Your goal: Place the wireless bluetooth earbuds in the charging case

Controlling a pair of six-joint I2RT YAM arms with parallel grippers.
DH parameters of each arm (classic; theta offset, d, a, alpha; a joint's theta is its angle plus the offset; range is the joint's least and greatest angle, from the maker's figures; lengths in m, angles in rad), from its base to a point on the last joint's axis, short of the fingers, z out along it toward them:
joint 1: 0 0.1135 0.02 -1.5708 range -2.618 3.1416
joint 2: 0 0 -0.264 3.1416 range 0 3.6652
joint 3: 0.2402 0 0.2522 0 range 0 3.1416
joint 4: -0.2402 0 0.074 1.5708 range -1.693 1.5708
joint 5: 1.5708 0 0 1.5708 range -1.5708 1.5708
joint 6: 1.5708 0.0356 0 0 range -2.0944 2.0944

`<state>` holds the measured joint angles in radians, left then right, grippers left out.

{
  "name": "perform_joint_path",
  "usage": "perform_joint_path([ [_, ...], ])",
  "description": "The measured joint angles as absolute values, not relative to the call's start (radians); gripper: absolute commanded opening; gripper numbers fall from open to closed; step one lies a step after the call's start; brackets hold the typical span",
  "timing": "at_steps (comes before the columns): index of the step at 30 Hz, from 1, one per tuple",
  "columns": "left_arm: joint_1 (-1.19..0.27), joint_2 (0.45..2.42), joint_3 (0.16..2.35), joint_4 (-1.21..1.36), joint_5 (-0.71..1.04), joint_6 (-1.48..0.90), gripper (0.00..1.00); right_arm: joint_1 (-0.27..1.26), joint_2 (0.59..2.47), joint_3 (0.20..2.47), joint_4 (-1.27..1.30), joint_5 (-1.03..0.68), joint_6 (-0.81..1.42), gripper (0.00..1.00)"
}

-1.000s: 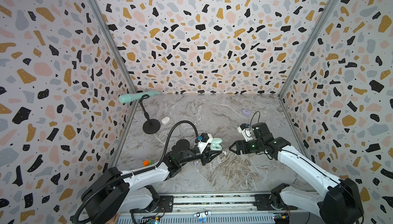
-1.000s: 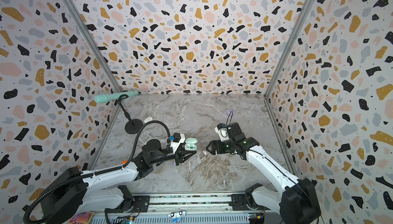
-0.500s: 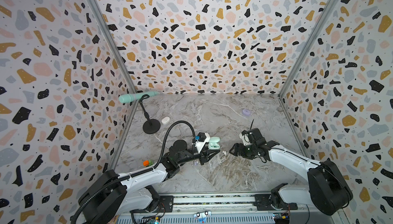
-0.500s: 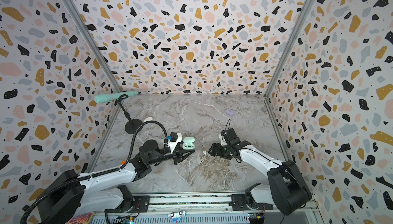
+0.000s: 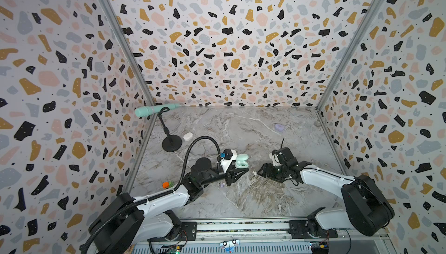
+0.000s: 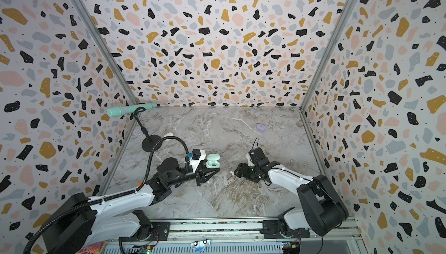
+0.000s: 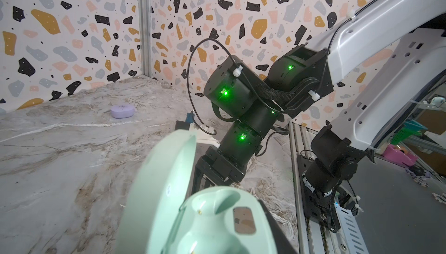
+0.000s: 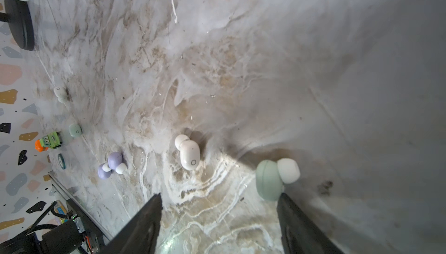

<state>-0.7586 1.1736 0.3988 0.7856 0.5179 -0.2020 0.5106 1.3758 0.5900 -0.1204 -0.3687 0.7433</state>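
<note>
Two: L jaws grip mint case (image 5: 242, 164) | R jaws wide, bud (image 8: 268, 180) at tip

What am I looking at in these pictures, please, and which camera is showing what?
This is a two-armed robot, with a left arm and a right arm, at a marble table in a patterned booth. Two pictures look down on the whole scene from above. The other two come from a camera on each wrist. The left hand holds an open mint charging case; both of its sockets look empty. The right hand, open and empty, hovers low over loose earbuds: a white earbud lies ahead of it and a mint earbud beside one of its fingers. Farther off lie lavender earbuds, a closed lavender case, a white case, a microphone on a stand and a small toy.
</note>
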Motion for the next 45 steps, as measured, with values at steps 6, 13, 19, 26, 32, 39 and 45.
perform_joint_path([
  [6, -0.757, 1.174, 0.399, 0.786, 0.518, -0.202, 0.24, 0.527, 1.393, 0.59, -0.064, -0.369, 0.762, 0.75],
  [13, -0.756, 1.174, 0.399, 0.785, 0.518, -0.202, 0.24, 0.529, 1.401, 0.616, -0.092, -0.369, 0.751, 0.75],
  [19, -0.756, 1.174, 0.399, 0.779, 0.518, -0.199, 0.24, 0.506, 1.361, 0.701, -0.199, -0.35, 0.68, 0.75],
  [26, -0.756, 1.174, 0.399, 0.776, 0.52, -0.199, 0.24, 0.426, 1.418, 0.743, -0.259, -0.327, 0.564, 0.74],
  [32, -0.756, 1.174, 0.399, 0.764, 0.52, -0.199, 0.24, 0.433, 1.511, 0.747, -0.262, -0.334, 0.519, 0.73],
  [39, -0.756, 1.174, 0.399, 0.764, 0.521, -0.199, 0.24, 0.461, 1.512, 0.743, -0.252, -0.362, 0.511, 0.73],
  [45, -0.756, 1.173, 0.399, 0.764, 0.526, -0.199, 0.24, 0.476, 1.512, 0.742, -0.251, -0.378, 0.514, 0.72],
])
